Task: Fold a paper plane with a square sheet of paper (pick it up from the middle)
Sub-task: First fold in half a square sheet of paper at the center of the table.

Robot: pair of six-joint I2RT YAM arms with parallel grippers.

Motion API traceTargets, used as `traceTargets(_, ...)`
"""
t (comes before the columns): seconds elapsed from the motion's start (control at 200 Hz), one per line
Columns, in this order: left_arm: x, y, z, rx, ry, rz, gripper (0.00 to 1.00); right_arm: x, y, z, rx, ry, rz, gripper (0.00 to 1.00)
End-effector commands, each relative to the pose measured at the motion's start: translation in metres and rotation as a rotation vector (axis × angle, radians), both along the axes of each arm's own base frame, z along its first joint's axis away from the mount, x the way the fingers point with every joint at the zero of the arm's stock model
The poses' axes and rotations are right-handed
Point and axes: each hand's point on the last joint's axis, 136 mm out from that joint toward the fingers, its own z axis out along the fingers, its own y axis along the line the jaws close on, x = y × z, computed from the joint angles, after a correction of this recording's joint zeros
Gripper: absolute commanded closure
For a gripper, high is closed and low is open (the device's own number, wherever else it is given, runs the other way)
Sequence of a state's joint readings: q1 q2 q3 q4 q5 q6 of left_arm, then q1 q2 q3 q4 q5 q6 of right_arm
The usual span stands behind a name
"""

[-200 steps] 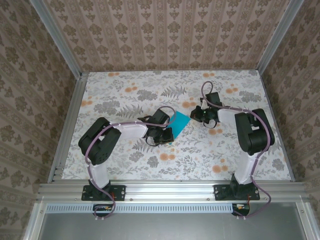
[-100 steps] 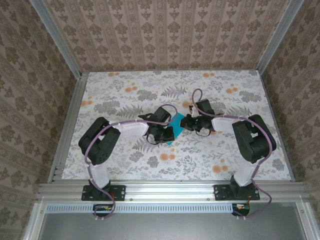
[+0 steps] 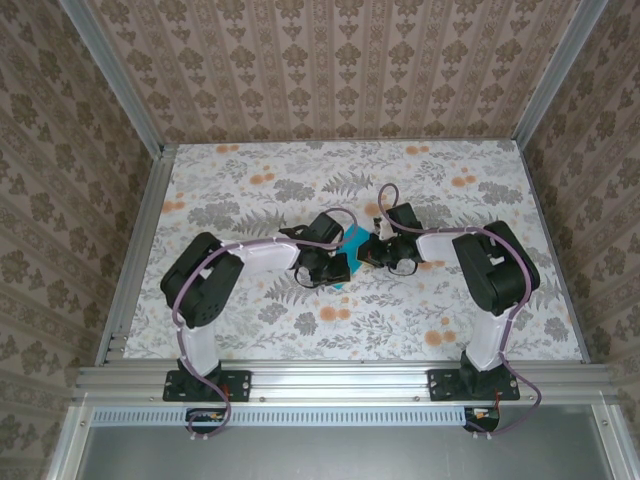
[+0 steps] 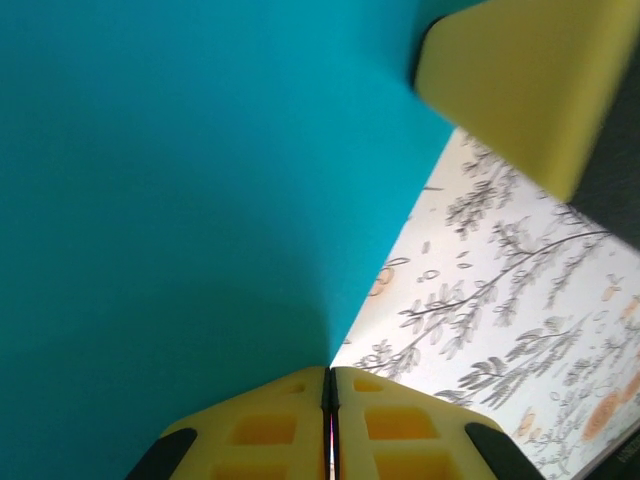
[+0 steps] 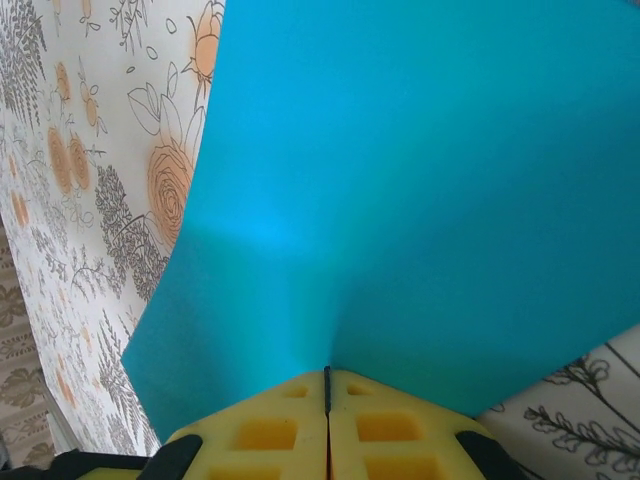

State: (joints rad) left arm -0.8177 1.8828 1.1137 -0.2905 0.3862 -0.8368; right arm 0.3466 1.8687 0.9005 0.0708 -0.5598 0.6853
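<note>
Item: square sheet of paper [image 3: 354, 240], turquoise, mid-tabletop [image 3: 240, 190], pinned btw both arms. I've got L pincer [image 4: 329, 375] clamped tight on one edge and R pincer [image 5: 327, 372] pinching the opposite side. Two-point hold, prob. so the sheet spans taut and square for the 1st crease.

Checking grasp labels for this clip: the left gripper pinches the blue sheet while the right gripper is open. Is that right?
Not quite. The right gripper is shut on the square sheet of paper too, its jaws closed on the sheet's edge in the right wrist view. The left gripper does pinch the sheet.
</note>
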Motion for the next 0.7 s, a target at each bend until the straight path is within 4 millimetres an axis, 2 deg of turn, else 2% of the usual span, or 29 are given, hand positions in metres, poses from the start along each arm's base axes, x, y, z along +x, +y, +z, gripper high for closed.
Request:
traceTargets(0.0, -0.009, 0.006, -0.009, 0.046, 0.039, -0.031, 0.89, -0.004, -0.005, -0.014, -0.035, 0.054, -0.016, 0.92)
traceTargets(0.45, -0.039, 0.029, -0.022, 0.105, 0.092, -0.056, 0.87, -0.005, -0.010, -0.017, -0.072, 0.059, -0.013, 0.92)
traceTargets(0.575, -0.044, 0.040, -0.027, 0.112, 0.100, -0.038, 0.87, -0.006, -0.010, -0.018, -0.075, 0.060, -0.013, 0.92)
traceTargets(0.695, -0.047, 0.041, -0.029, 0.081, 0.114, -0.019, 0.87, -0.007, -0.011, -0.021, -0.083, 0.064, -0.011, 0.92)
